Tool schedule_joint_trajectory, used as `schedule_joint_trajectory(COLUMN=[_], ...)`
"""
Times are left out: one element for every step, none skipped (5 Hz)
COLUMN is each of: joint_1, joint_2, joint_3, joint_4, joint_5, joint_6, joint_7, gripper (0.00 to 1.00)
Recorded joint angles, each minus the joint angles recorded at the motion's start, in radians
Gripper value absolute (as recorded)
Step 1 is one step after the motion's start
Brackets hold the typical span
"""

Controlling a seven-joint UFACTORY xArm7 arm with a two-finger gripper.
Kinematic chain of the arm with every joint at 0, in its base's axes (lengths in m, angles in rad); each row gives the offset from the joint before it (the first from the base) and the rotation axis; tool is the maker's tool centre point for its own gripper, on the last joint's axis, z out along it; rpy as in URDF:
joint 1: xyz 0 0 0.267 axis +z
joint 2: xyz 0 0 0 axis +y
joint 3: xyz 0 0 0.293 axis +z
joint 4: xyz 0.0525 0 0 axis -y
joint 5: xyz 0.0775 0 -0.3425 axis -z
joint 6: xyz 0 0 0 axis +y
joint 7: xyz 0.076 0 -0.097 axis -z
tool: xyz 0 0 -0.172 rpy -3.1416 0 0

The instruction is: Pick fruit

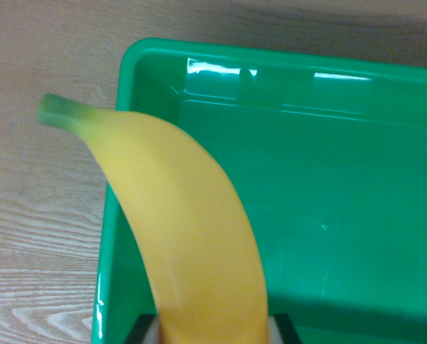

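Wrist view showed a yellow banana rising from the tool at the 6 o'clock edge of the frame and curving up toward 10 o'clock, where its green stem tip ended over the wooden surface. Only two dark corners and pale pads of the tool were visible, one on each side of the fruit's lower end; the tool appeared clenched on the banana there, near one end rather than at its middle.

The banana's body lay across the left wall of a green plastic bin, with the lower part over the bin's interior and the stem outside it. Whether the fruit touched the rim or hung clear above it could not be determined. The visible part of the bin floor was bare.

Handling judgement: the fruit looked light, moderately stiff along its length, and soft-skinned, so excess clamping force would likely bruise it. The smooth, curved peel offered limited friction, and an end grip left a long overhang that could let it swing or rotate between the pads. A hold nearer the thick middle, across the narrower width, would be more stable.
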Motion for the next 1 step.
schedule_joint_trajectory(joint_1=[0.0000], joint_2=[0.000], joint_3=[0.000], joint_4=[0.000], joint_5=[0.0000], joint_6=[0.000], joint_7=[0.000], gripper=[1.00])
